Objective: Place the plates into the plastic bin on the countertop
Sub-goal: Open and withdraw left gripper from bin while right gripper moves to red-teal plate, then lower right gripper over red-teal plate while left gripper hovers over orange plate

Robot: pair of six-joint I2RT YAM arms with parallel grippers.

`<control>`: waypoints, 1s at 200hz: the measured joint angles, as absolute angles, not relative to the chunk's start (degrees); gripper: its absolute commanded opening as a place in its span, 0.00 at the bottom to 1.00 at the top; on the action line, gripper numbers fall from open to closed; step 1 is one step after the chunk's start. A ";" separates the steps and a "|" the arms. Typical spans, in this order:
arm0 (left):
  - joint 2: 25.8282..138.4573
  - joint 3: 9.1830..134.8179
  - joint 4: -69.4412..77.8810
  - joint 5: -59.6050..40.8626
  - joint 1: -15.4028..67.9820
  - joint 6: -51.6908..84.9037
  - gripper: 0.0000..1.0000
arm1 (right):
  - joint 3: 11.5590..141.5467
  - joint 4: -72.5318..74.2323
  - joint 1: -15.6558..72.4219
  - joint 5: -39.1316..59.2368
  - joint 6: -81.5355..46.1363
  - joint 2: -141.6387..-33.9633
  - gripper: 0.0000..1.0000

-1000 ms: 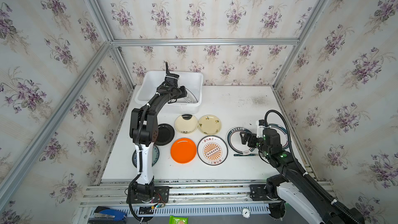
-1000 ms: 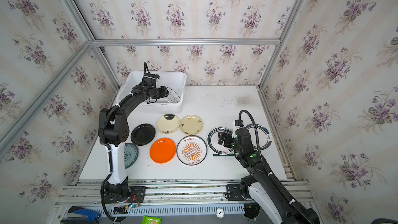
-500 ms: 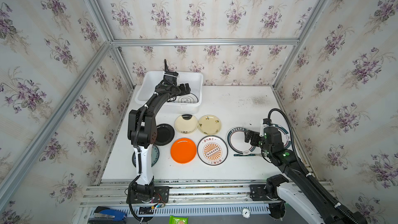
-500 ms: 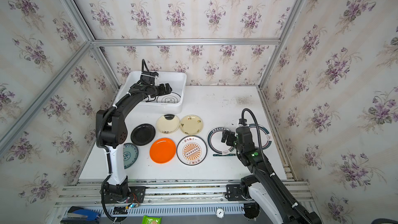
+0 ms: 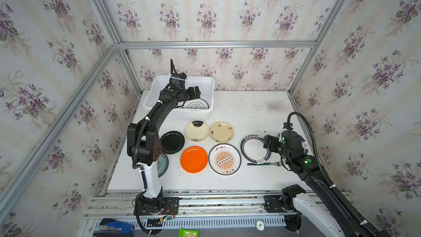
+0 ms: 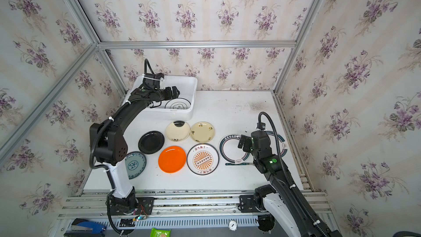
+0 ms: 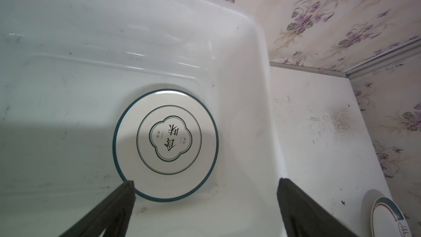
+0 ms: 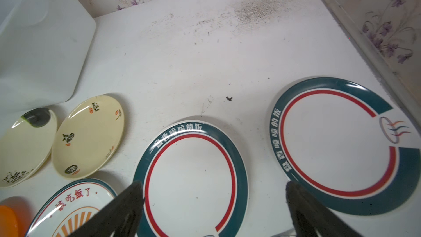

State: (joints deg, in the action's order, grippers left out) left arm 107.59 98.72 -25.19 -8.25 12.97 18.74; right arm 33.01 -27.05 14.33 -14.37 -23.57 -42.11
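- My left tool point(image 7: 205, 181) is rising above the bin point(image 5: 211, 83), jaws spread wide and holding nothing. It has no reason to stay closed here.
- Well below its fingertips the clover plate point(image 7: 165, 144) lies flat on the bin floor, face up and free of the tool. It is tucked toward the bin's right-hand wall, which leaves most of the floor bare for the others.
- The bin sits in the far left corner of the tabletop point(image 5: 246, 110), within easy reach of that arm. So I judge one plate delivered and this arm due to move away.
- My right tool point(image 8: 212, 184) is also spread wide and empty, well above the inner ringed plate point(image 8: 191, 178). One fingertip is over that plate's far rim and the other is near the outer ringed plate point(image 8: 337, 142). Neither tip touches.
- These two plates lie flat and close together by the right edge. I expect a rim pinch will be needed, since flat plates give the jaws nothing else to bite.
- A fork point(image 5: 264, 163) lies just at the near side of the inner ringed plate. It is not wanted, so I would keep the jaws off it.
- Mid-tabletop, waiting in two rows, are the black plate point(image 5: 172, 142), two cream plates point(image 5: 196, 131), the orange plate point(image 5: 194, 159) and the sunburst plate point(image 5: 224, 159).
- A teal plate point(image 5: 163, 164) sits half hidden behind the left arm, near the left edge.
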 measured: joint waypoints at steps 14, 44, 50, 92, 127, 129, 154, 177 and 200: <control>102.56 93.93 -22.81 -7.97 14.22 18.85 1.00 | 33.93 -29.76 13.87 -16.58 -23.59 -42.24 0.99; 90.08 78.91 -16.16 -6.35 16.34 20.88 1.00 | 34.83 -34.96 10.28 -20.93 -24.34 -39.16 0.99; 86.85 74.78 -14.09 -6.02 16.80 21.80 1.00 | 34.65 -35.81 8.99 -20.97 -24.53 -38.02 0.99; 66.85 52.66 -1.54 -1.76 23.05 24.71 1.00 | 32.36 -40.10 -4.23 -13.82 -27.18 -35.75 0.99; 56.10 42.39 3.81 1.48 26.94 25.26 1.00 | 32.05 -40.36 -12.78 -7.20 -29.32 -38.57 0.97; 55.57 41.87 4.03 1.52 27.09 25.26 1.00 | 32.03 -40.36 -13.06 -7.07 -29.61 -38.79 0.97; 49.34 35.05 6.24 1.78 28.99 26.09 1.00 | 31.07 -39.86 -14.57 -7.49 -31.09 -41.25 0.97; 45.91 30.09 6.90 1.58 30.04 26.41 1.00 | 30.52 -38.81 -15.00 -8.40 -31.83 -42.30 0.97; 44.45 27.35 7.55 0.71 30.70 25.50 1.00 | 29.32 -37.82 -16.01 -8.75 -32.14 -43.38 0.95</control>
State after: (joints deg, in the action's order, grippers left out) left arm 44.45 27.35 7.55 0.71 30.70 25.50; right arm 29.32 -37.82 -16.01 -8.75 -32.14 -43.38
